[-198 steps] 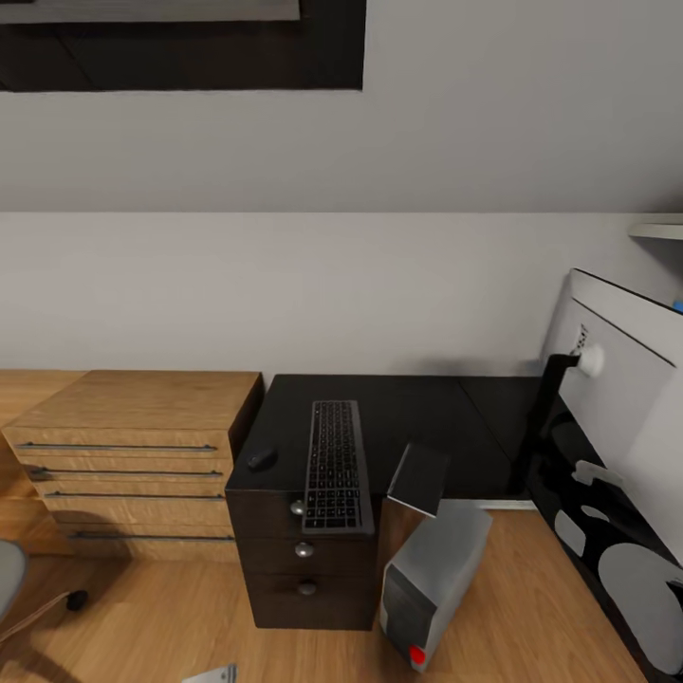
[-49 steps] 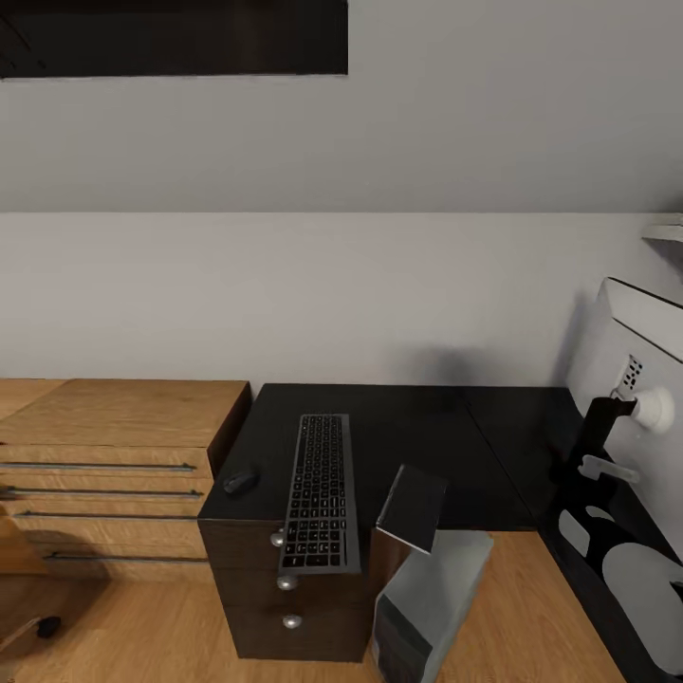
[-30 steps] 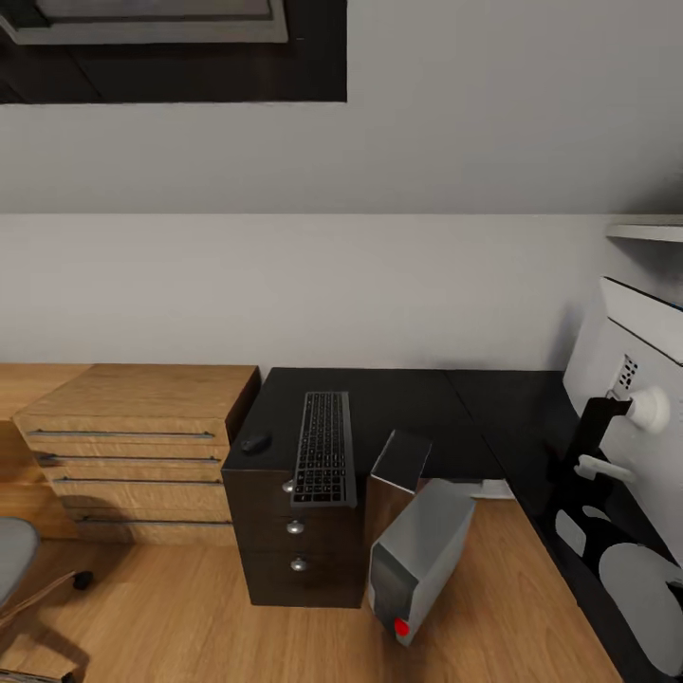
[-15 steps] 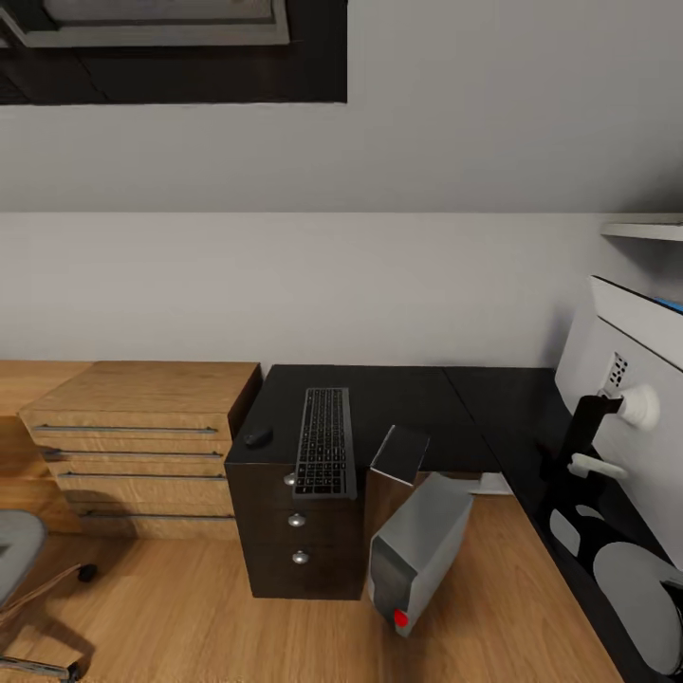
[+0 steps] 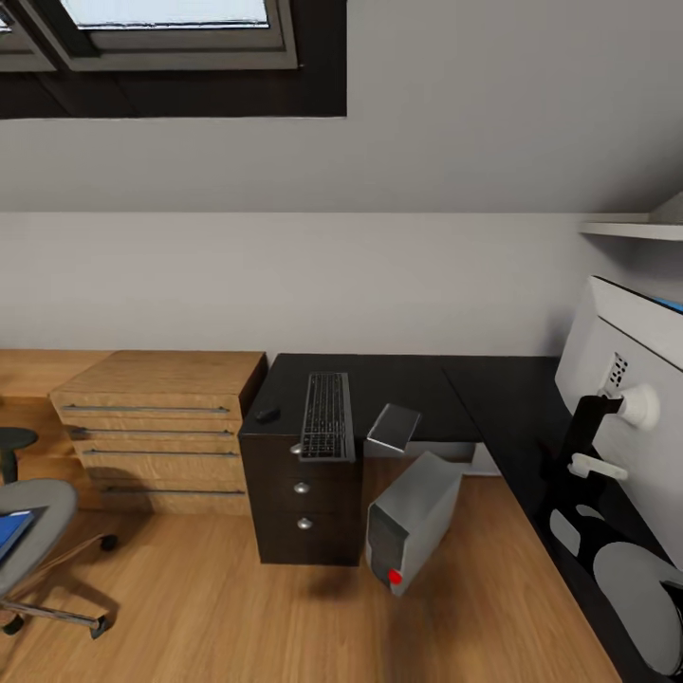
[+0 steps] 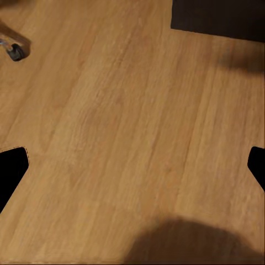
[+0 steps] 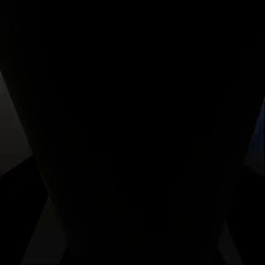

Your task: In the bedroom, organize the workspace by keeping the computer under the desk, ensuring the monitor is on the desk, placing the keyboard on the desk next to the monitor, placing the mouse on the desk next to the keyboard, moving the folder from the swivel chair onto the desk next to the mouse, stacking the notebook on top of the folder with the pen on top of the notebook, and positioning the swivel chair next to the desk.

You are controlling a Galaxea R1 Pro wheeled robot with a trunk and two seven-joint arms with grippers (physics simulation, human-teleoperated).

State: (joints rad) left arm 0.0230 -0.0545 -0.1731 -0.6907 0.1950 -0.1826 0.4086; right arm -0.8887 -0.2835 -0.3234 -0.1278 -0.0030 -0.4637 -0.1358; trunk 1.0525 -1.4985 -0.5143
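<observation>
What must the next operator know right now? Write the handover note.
Left gripper: open, holding nothing, over bare wood floor. Right gripper: its camera is dark, but it holds the monitor.
The keyboard lies on the desk, with the mouse beside it. The notebook is at the desk's front edge. The monitor is held up by the right gripper. The computer leans tilted on the floor beside the drawers. The folder is on the swivel chair, away from the desk.
Left: monitor onto desk, folder next to mouse, notebook and pen on it, chair to desk, check computer.
</observation>
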